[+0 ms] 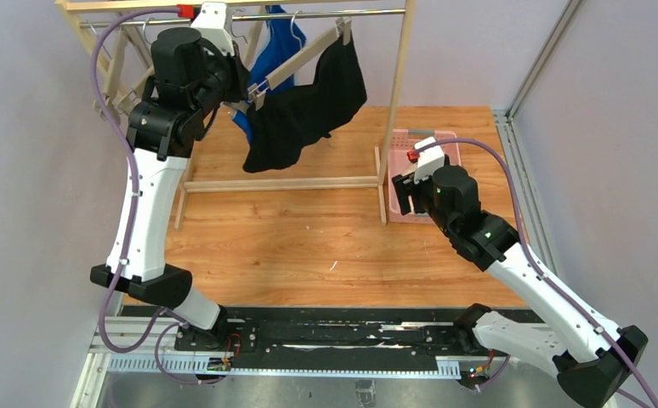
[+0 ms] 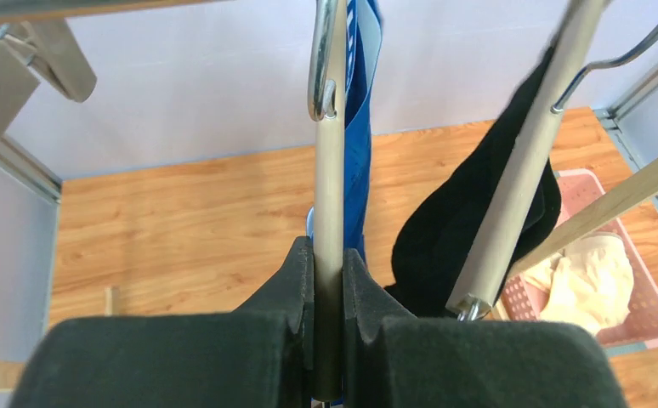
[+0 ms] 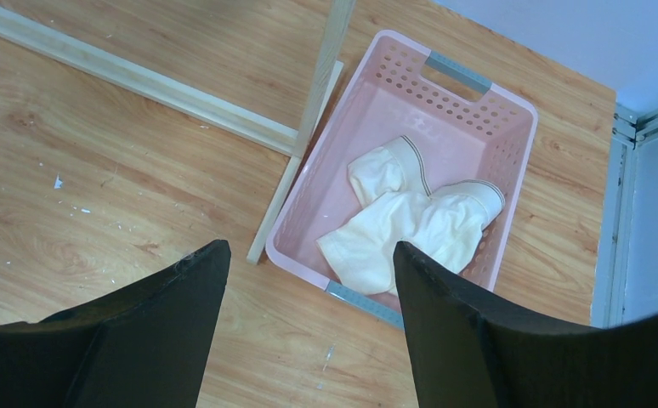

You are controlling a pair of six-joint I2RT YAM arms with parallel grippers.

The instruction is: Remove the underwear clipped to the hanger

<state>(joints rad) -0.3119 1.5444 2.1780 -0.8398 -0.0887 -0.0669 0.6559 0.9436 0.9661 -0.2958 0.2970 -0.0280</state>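
Observation:
My left gripper [image 2: 329, 252] is shut on the end of a beige hanger bar [image 2: 329, 170], high up at the rack; in the top view it [image 1: 239, 92] is mostly hidden by the wrist. The royal blue underwear [image 2: 361, 144] hangs from that hanger, also seen from above [image 1: 276, 47]. The black underwear [image 1: 309, 110] hangs from a second tilted hanger [image 2: 521, 170] beside it. The cream-white underwear [image 3: 411, 223] lies crumpled in the pink basket [image 3: 513, 144]. My right gripper [image 3: 309, 255] is open and empty, above the basket's near left corner [image 1: 406, 189].
The wooden clothes rack [image 1: 402, 76] stands at the back with a metal rail [image 1: 368, 13] and a base bar [image 1: 283, 183]. Its right post foot [image 3: 296, 183] touches the basket's left side. A metal frame [image 1: 530, 76] borders the table on the right.

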